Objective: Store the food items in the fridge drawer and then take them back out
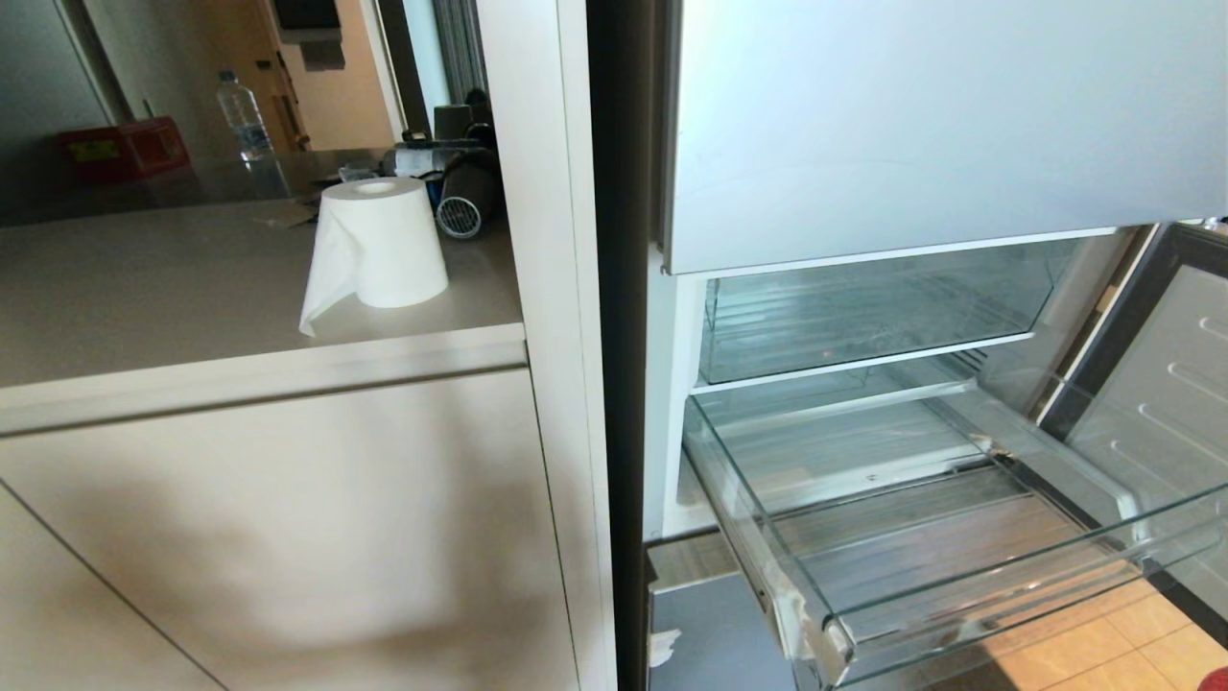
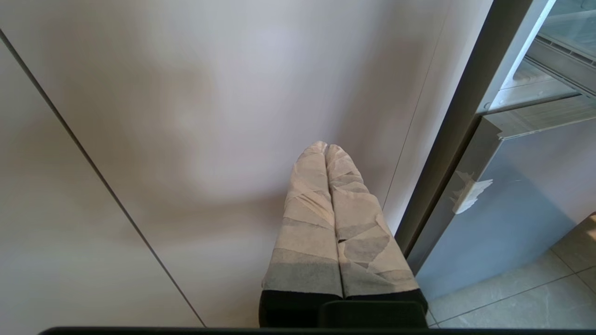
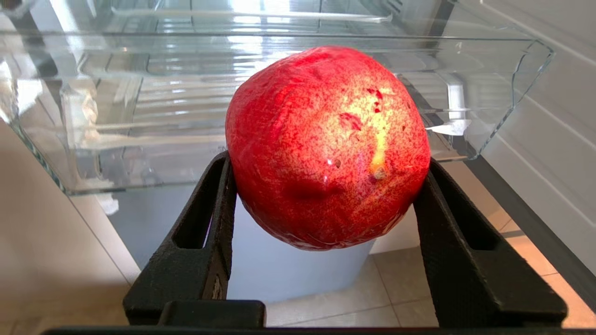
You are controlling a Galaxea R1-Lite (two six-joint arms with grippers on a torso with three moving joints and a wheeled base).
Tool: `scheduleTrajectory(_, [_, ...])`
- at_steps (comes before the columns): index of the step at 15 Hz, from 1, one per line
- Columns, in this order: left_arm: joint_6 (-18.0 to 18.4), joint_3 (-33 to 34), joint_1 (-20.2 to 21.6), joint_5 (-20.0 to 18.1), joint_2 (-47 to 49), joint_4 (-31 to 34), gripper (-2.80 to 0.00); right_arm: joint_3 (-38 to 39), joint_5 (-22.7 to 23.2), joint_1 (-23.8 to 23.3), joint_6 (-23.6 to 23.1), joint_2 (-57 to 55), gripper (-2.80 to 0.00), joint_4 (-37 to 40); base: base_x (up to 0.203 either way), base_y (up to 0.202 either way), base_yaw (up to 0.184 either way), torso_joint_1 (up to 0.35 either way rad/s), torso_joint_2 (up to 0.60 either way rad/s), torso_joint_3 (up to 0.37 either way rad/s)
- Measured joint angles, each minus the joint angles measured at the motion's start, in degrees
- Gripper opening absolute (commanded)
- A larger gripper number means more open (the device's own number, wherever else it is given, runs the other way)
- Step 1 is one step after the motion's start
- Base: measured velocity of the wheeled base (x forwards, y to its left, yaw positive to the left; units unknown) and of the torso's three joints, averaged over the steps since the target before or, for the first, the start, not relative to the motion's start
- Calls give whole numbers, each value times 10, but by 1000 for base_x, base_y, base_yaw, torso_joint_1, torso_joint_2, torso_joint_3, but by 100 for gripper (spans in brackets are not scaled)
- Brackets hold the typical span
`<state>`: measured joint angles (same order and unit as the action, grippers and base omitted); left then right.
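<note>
The fridge drawer (image 1: 767,537) stands pulled out at the lower right, clear-walled, with torn white tape at its front corner, and nothing lies in it. One food item (image 3: 326,139), a round red fruit with a yellow streak, is clamped between the black fingers (image 3: 205,223) of my right gripper (image 3: 326,160). It hangs just outside the fridge drawer's front wall (image 3: 116,153), above the floor. My left gripper (image 2: 326,148) is shut, its taped fingers pressed together and empty, pointing at the pale cabinet panel. Neither arm shows in the head view.
Above the drawer sits another clear bin (image 1: 863,317) under a silver-blue panel (image 1: 911,125). The open fridge door (image 1: 1161,403) flanks the drawer on the right. A paper roll (image 1: 379,240) and a water bottle (image 1: 245,115) stand on the counter at the left. Below is tiled floor (image 3: 409,307).
</note>
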<state>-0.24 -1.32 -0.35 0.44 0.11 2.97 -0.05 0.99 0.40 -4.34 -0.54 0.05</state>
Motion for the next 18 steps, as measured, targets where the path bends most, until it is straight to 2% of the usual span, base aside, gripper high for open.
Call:
scheduleTrajectory(5, [0,0,0,0,0,0,-280,0,-4,1,16,6,-280,0,0,3,-37,1,0,1])
scheduleTrajectory(18, [0,0,0,0,0,0,-280,0,-4,0,19,6,-280,0,0,7,-176,3,2,3])
